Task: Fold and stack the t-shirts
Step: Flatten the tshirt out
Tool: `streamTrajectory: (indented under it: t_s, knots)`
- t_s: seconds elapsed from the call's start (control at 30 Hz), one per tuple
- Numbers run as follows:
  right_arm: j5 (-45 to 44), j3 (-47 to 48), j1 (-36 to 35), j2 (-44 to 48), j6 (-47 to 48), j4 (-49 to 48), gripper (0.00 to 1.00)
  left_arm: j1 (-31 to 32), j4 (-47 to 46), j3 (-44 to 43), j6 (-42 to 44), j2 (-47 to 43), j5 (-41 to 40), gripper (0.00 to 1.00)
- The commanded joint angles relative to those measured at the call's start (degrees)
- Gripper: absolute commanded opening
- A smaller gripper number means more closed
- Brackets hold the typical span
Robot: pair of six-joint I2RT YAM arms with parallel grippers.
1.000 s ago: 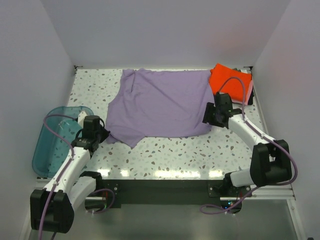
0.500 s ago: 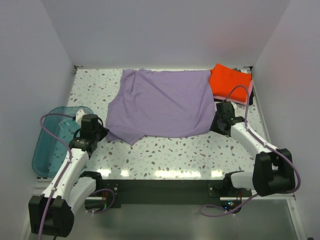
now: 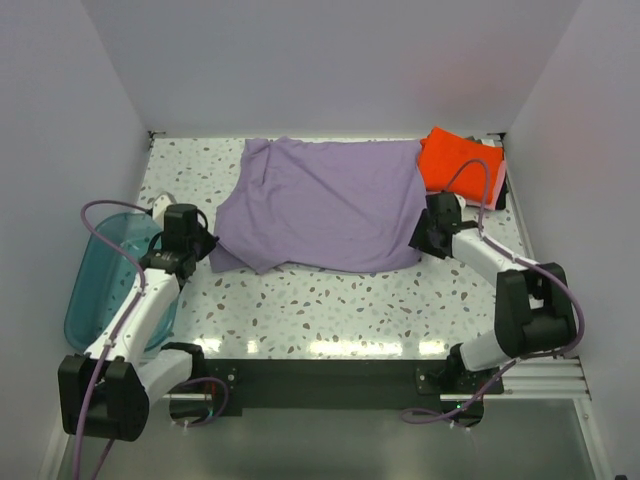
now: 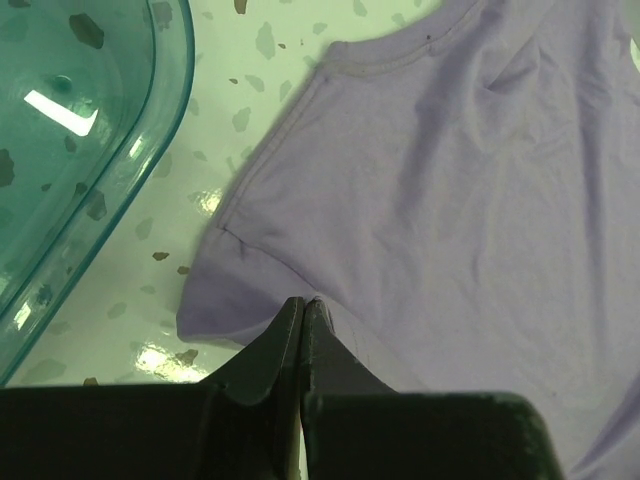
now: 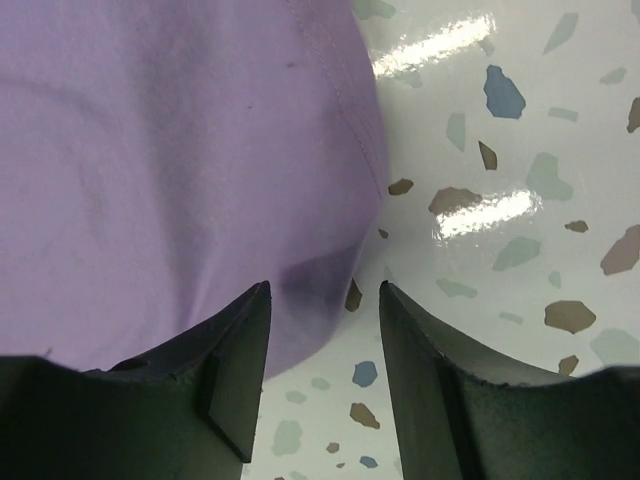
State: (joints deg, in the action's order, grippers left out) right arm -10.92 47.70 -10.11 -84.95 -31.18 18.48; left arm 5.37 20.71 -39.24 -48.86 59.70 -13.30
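Left gripper (image 4: pixel 302 308) is pinching its two fingers tight together on the near left sleeve edge of the purple t-shirt (image 3: pixel 320 205). Right gripper (image 5: pixel 325 300) is holding its two fingers apart, one on each side of the shirt's near right corner, not squeezing it. One teal tub (image 3: pixel 100 290) is sitting at the left edge of the speckled table (image 3: pixel 350 300). The one purple shirt is lying spread over the middle and far part. Farther back, in the far right corner, one orange-red t-shirt (image 3: pixel 455 158) is lying folded. A little more cloth (image 3: pixel 498 188) is peeking out under it, too hidden to count.
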Motion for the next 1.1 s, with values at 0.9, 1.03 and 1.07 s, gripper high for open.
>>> streamTrajectory:
  t_s: [0.9, 1.03, 1.07]
  knots:
    - [-1.83, 34.3, -0.35, -23.07, 9.3, 15.45, 0.51, -2.99, -3.31, -23.41, 6.5, 21.22, -3.84, 0.0]
    - [-3.05, 29.21, -0.26, -17.98, 7.37, 12.64, 0.58, -3.17, -2.95, -25.27, 6.32, 24.14, -3.4, 0.0]
    - [-3.58, 26.94, -0.26, -15.71, 7.1, 12.2, 0.58, -3.17, -3.13, -25.18, 6.24, 24.41, -3.4, 0.0]
